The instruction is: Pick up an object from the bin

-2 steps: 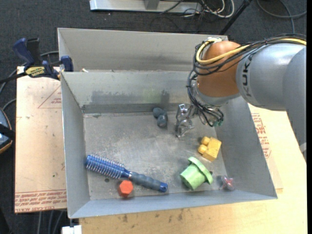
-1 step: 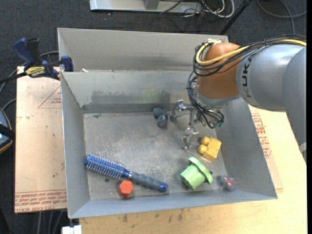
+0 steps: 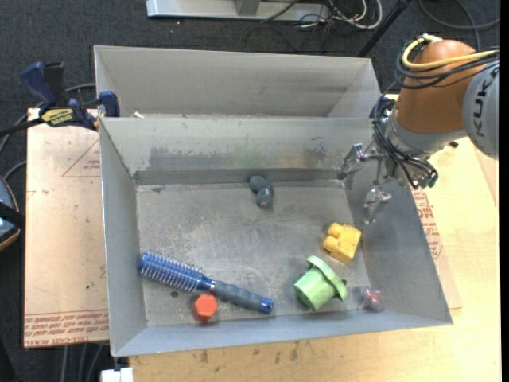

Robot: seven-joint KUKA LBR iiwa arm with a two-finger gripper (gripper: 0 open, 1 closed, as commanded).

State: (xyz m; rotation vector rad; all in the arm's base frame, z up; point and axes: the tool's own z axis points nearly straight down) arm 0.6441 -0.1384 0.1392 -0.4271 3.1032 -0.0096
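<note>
1. while hanging above the floor of the bin (image 3: 238, 142) with the gripper (image 3: 363, 185) spread wide and nothing between the fingers (image 3: 376, 201), best to settle on one thing before coming down.
2. nearest by far: a yellow block (image 3: 342, 242), just below the lower fingertip in the view and a touch to its left, lying free on the floor and apart from everything else. probably the easiest pick.
3. beyond the block from the fingers: a green spool (image 3: 318, 285), tipped on its side; off to the side of that, close to the right wall (image 3: 402, 261), a small pinkish bit (image 3: 371, 298), too small to name.
4. well away to the left of the fingers: a blue brush (image 3: 203, 282) with an orange cap (image 3: 205, 307) just beside its handle, and a grey lump (image 3: 261, 189) up by the back wall.
5. for a sound grasp: centre over the block, turn the wrist to meet its flat sides and not its corners, then descend straight.
6. mind the sloping right wall close beside the fingers; risk of catching a tip there and skewing the approach.
7. close only once both tips are past the block's top edge; any sooner and likely to nudge it away.
</note>
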